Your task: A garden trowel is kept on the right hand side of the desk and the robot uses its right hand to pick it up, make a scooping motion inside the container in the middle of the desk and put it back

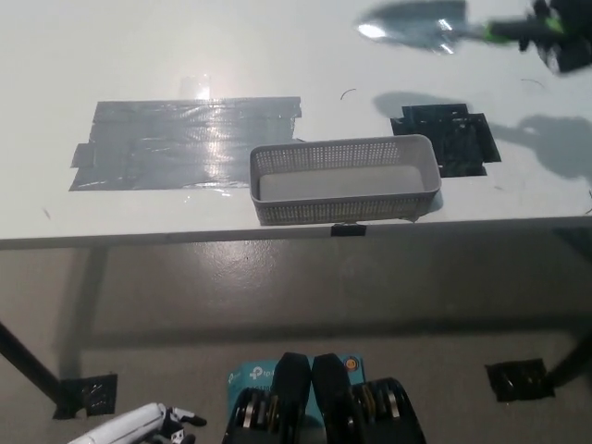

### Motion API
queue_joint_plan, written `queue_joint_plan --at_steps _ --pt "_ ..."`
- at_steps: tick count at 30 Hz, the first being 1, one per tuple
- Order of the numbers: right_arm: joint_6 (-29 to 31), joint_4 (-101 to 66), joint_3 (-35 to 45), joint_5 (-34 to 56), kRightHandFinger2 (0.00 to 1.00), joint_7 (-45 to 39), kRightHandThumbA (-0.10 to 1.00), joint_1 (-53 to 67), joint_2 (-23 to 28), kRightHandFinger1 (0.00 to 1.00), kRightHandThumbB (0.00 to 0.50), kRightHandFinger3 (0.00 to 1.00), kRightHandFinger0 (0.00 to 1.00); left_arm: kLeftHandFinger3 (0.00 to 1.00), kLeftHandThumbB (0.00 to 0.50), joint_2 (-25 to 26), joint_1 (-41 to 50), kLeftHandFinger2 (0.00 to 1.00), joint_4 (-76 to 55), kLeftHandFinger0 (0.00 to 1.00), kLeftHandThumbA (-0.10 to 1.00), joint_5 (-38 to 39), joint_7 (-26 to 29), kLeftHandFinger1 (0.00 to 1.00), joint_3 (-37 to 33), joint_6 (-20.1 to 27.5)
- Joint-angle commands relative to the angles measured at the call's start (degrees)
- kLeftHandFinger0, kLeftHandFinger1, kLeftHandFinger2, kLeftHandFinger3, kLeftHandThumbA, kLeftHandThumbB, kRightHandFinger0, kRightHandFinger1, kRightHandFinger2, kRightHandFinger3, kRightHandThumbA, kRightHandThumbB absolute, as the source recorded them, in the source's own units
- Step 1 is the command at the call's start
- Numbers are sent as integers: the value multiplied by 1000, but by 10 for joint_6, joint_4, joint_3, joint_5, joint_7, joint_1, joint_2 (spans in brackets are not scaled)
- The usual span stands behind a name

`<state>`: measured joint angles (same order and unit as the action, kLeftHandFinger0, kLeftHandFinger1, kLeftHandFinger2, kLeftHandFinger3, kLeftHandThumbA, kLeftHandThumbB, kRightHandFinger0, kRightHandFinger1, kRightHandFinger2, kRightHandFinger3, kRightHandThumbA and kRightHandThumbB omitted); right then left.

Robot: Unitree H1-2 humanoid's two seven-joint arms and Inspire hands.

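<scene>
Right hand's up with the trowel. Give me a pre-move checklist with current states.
1. Grip: ok. The right hand is shut on the trowel by its green handle, though that corner is blurred.
2. Trowel out of the basket: ok. It is in the air, beyond the basket and to its right.
3. Basket upright on the desk, near the front edge: ok.
4. Black patch beside the basket, likely the put-back spot: ok. Nothing lies on it, only shadow.
5. Blade contents: cannot tell because of glare and blur.
6. Left hand out of the way: ok. It is low at the bottom-left edge.
</scene>
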<state>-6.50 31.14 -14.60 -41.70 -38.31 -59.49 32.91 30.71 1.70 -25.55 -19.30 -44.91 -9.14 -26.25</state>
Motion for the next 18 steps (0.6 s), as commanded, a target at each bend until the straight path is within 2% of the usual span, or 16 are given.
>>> queue_joint_plan --at_steps 1,2,3,4,5,6,7,8,9,10,12,14,15,16,17,18 --pt "-41 43 6 -19 1000 88 -99 -5 20 1000 0 1000 1000 1000 417 1 14 923 -20 773 1000 -7 21 791 12 -7" --pt "-34 59 5 -17 1000 103 -100 3 20 1000 0 1000 1000 1000 446 1 19 926 -21 774 1000 -8 22 793 14 -7" --pt "-32 70 5 -15 948 112 -100 7 20 919 0 934 819 1000 439 1 21 926 -22 778 1000 -7 23 795 15 -7" --pt "-31 77 3 -14 915 116 -100 5 17 872 0 889 771 1000 438 2 24 925 -22 780 1000 -6 24 796 17 -7" --pt "-46 95 6 -14 398 130 -100 12 13 314 0 490 165 1000 428 2 23 920 -23 778 1000 -6 23 790 17 -7" --pt "-63 105 5 -15 345 135 -100 10 9 220 0 520 21 1000 416 3 21 921 -22 779 1000 -4 24 791 15 -7" --pt "-58 109 5 -12 307 142 -100 13 6 194 0 461 4 1000 436 3 22 923 -22 785 1000 -2 24 794 17 -7" --pt "-62 115 0 -13 449 145 -100 11 0 339 0 560 151 1000 445 4 24 923 -23 790 1000 -4 23 798 20 -7" --pt "-73 118 -3 -17 356 149 -100 13 -5 228 0 531 58 1000 456 4 23 923 -23 792 1000 -6 22 801 19 -7" --pt "-76 120 -4 -17 134 156 -100 18 -10 8 0 315 0 1000 465 6 22 921 -24 788 1000 -10 23 799 16 -7" --pt "-69 132 -2 -9 406 174 -100 26 -19 293 0 461 150 1000 445 6 21 919 -21 783 1000 -7 24 794 15 -7" --pt "-54 138 -3 -3 286 192 -100 39 -34 168 0 379 45 1000 442 4 22 922 -21 780 1000 -5 20 794 19 -7" --pt "-35 141 -4 3 88 195 -100 44 -37 32 0 171 4 1000 442 5 21 923 -21 779 1000 -5 20 794 18 -7" --pt "-9 144 -5 12 55 199 -100 51 -38 27 0 94 0 1000 443 5 19 925 -20 776 1000 -5 20 794 17 -7" --pt "-8 145 -5 12 136 201 -100 51 -39 116 0 68 0 1000 443 5 19 926 -20 775 1000 -5 19 794 17 -7" --pt "-7 143 -7 13 328 200 -100 53 -43 288 15 167 78 1000 428 5 19 934 -20 786 1000 -4 17 806 19 -7"
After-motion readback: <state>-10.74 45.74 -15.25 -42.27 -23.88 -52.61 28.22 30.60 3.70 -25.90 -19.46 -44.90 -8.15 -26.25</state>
